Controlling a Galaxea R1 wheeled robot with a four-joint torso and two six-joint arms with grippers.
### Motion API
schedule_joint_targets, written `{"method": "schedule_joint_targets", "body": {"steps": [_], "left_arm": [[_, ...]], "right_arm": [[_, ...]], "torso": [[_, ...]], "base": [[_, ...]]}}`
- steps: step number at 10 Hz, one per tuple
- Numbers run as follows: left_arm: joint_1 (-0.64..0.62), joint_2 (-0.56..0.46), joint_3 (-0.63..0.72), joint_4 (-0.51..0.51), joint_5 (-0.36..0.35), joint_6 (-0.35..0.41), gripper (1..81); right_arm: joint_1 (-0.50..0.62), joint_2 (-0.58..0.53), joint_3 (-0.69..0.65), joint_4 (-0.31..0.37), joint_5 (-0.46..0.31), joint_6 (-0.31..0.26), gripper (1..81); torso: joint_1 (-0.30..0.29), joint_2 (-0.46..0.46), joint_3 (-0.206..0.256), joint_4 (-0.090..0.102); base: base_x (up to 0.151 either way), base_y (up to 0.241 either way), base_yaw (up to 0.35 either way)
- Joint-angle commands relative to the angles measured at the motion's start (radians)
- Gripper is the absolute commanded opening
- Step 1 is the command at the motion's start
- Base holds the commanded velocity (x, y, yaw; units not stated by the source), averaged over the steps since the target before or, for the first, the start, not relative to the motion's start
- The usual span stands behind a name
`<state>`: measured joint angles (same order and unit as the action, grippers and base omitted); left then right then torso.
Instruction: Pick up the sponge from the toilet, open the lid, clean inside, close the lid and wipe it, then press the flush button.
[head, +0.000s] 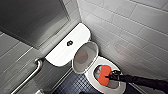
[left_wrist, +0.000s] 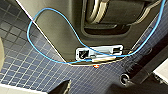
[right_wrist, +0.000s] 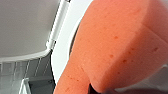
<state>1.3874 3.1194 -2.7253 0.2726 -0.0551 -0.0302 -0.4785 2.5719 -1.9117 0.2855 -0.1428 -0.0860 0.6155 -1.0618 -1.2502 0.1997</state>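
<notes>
- Your left wrist camera looks down on dark blue floor tiles, with a loose blue cable looped across the robot's own body. You cannot tell whether the left claw is wide or narrow.
- Your right claw comes in from the right on its black arm and is clamped on the middle of the sponge.
- The sponge hangs over the open bowl of the toilet, its long side running roughly front to back, inside the ring of the seat. You cannot tell whether it touches the ceramic.
- In the right wrist view the sponge sits close to the lens, with the white seat and the grey underside of the lid behind it.
- The lid is raised and leans back against the cistern, grey side facing you.
- Beyond it, the flush button sits in the middle of the flat white cistern top, untouched.
- A metal grab bar runs along the wall to the cistern's left.
- Pale wall tiles rise behind and to the right of the toilet.
</notes>
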Motion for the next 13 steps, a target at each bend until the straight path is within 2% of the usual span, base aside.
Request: {"method": "schedule_joint_targets", "body": {"steps": [1,6,8,13], "left_arm": [[0.051,-0.007,-0.007,-0.004,0.097,0.000,81.1],[0.052,-0.005,-0.007,-0.003,0.097,0.004,81.1],[0.054,-0.005,-0.007,-0.001,0.097,0.007,81.1],[0.055,-0.005,-0.007,0.000,0.097,0.009,81.1]], "right_arm": [[0.161,0.078,-0.114,0.024,-0.148,0.012,1.0],[0.257,0.176,-0.228,0.024,-0.209,0.017,1.0],[0.289,0.219,-0.330,0.027,-0.212,0.020,1.0],[0.347,0.224,-0.383,0.041,-0.212,0.028,1.0]], "torso": [[0.000,0.000,0.000,0.000],[0.000,0.000,0.000,0.000],[0.000,0.000,0.000,0.000],[0.000,0.000,0.000,0.000]], "base": [[0.000,0.000,0.000],[0.000,0.000,0.000],[0.000,0.000,0.000],[0.000,0.000,0.000]]}}
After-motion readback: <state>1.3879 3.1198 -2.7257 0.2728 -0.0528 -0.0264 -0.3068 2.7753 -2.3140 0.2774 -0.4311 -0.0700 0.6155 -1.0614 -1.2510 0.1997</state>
